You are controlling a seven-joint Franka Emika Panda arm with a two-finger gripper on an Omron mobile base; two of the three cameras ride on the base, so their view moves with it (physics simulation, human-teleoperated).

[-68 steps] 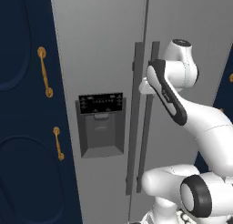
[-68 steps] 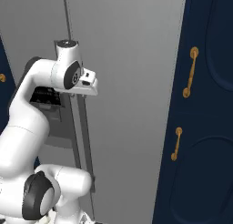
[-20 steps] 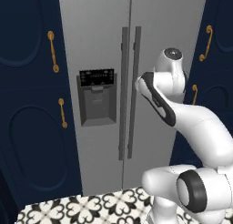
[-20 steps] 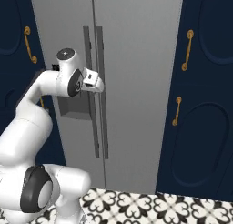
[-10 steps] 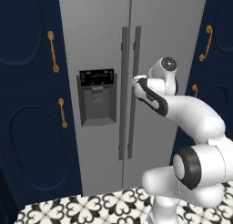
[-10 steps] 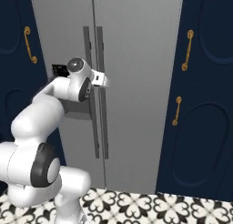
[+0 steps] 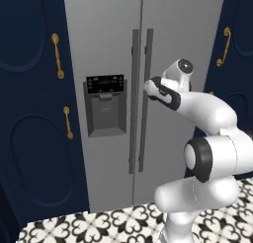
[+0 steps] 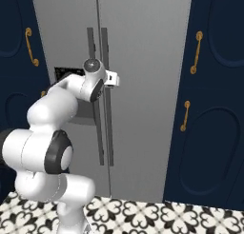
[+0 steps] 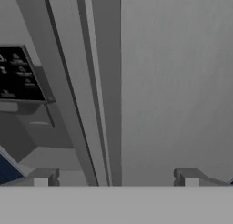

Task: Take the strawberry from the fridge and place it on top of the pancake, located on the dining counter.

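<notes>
The tall grey fridge [image 7: 188,39] [image 8: 143,62] [image 9: 173,82] stands with both doors shut. Two long dark bar handles [image 7: 146,99] [image 8: 106,114] [image 9: 98,104] run down its middle seam. My gripper [image 7: 148,87] [image 8: 116,79] [image 9: 116,180] is open with nothing between its fingers, and it is right in front of the right door's handle at about chest height. The black water dispenser [image 7: 105,106] [image 9: 18,73] sits on the left door. The strawberry, the pancake and the dining counter are out of view.
Navy cabinets with gold handles [image 7: 58,57] [image 8: 195,52] flank the fridge on both sides. A black-and-white patterned floor [image 7: 99,224] [image 8: 157,216] lies in front of it. My own arm fills the space between base and doors.
The base backed away from the fridge earlier and then stayed put. Over the last second the hand swung in toward the door handles, still open.
</notes>
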